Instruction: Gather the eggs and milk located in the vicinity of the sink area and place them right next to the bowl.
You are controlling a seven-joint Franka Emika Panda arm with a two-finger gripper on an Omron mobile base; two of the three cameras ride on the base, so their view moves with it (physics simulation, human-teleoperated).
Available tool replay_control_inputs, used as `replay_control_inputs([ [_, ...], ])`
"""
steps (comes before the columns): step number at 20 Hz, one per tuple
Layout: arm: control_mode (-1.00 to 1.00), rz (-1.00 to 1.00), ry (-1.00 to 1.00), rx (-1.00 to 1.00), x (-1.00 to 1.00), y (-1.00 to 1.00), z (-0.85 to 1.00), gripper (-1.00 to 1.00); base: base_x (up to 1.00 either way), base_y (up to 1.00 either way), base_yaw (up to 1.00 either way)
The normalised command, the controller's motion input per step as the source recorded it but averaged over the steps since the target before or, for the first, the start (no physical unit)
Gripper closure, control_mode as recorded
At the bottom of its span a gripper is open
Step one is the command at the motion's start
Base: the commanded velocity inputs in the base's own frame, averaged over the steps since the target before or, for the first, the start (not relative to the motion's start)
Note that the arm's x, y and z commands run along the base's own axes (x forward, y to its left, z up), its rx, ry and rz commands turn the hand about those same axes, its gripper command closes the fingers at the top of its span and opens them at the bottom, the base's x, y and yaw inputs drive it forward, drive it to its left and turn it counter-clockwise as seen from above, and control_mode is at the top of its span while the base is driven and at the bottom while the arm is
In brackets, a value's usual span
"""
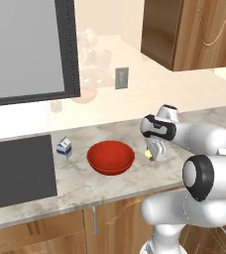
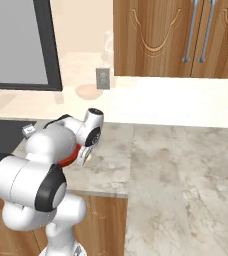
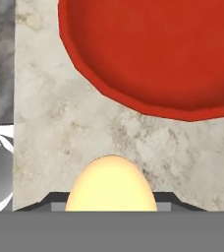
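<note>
One pale-yellow egg (image 3: 111, 184) was seen clamped between the dark finger tips of the gripper (image 1: 151, 155), whose jaws were drawn in narrowly against its sides; in the hand view it was shown rounded and upright at the bottom, over bare marble. In the left base view the egg (image 1: 148, 155) was seen as a small yellow spot at the gripper's tip, just to the right of the red bowl (image 1: 110, 157) and low over the counter; whether it touched the surface could not be told. The bowl was set on the marble countertop (image 1: 75, 181), wide and shallow, with nothing seen inside it. In the hand view its rim (image 3: 133, 101) was curved across the top, near the egg but apart from it. A small white milk carton (image 1: 64, 148) with blue markings was stood upright just beside the bowl on its left, between the bowl and the dark sunken sink basin (image 1: 18, 171). In the right base view the gripper (image 2: 84, 156) was seen to the right of the white arm, with a sliver of the bowl (image 2: 70, 159) shown beside it. Behind the counter a grey wall outlet (image 1: 121, 78) was mounted on the pale backsplash, a dark-framed window (image 1: 30, 49) was set to its left, and wooden cabinets (image 1: 194, 32) were hung above to the right.
</note>
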Motion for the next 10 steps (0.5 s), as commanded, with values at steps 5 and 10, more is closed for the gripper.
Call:
replay_control_inputs([
  [5, -1.0, 0.2, -0.03, 0.0, 0.07, 0.0, -0.15, 1.0, 0.0, 0.0, 0.0],
  [10, -1.0, 0.09, 0.0, -0.01, 0.15, 0.01, -0.02, 1.0, 0.0, 0.0, 0.0],
])
